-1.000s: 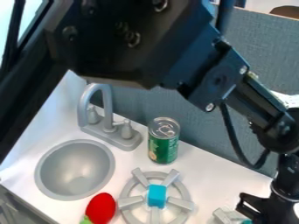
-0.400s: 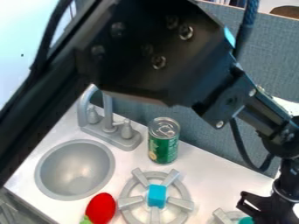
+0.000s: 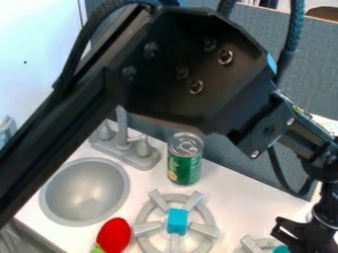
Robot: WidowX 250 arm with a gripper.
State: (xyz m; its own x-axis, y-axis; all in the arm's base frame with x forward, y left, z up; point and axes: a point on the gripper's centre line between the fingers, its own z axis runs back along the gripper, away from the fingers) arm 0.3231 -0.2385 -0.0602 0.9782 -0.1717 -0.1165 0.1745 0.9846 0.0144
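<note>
The gripper (image 3: 302,233) is low at the right edge, over the corner of the counter, partly cut off by the view's edge. Just below and left of it, a teal object (image 3: 281,249) sits at the second grey burner (image 3: 252,244); whether they touch I cannot tell. A blue block (image 3: 178,221) rests on the middle of the larger grey burner (image 3: 209,216). To the left of that burner lies a red toy (image 3: 114,234) with a green end. Behind the burner a green can (image 3: 184,159) with a silver top stands upright.
A round grey sink (image 3: 84,192) is set in the white counter (image 3: 234,197) at the left, with a grey faucet (image 3: 135,153) behind it. The grey partition (image 3: 316,64) rises along the back. The black arm crosses above the sink and faucet.
The arm's upper links have swung to the right and down, covering more of the faucet. The gripper has shifted only slightly to the right. The can, blue block and red toy have stayed put.
</note>
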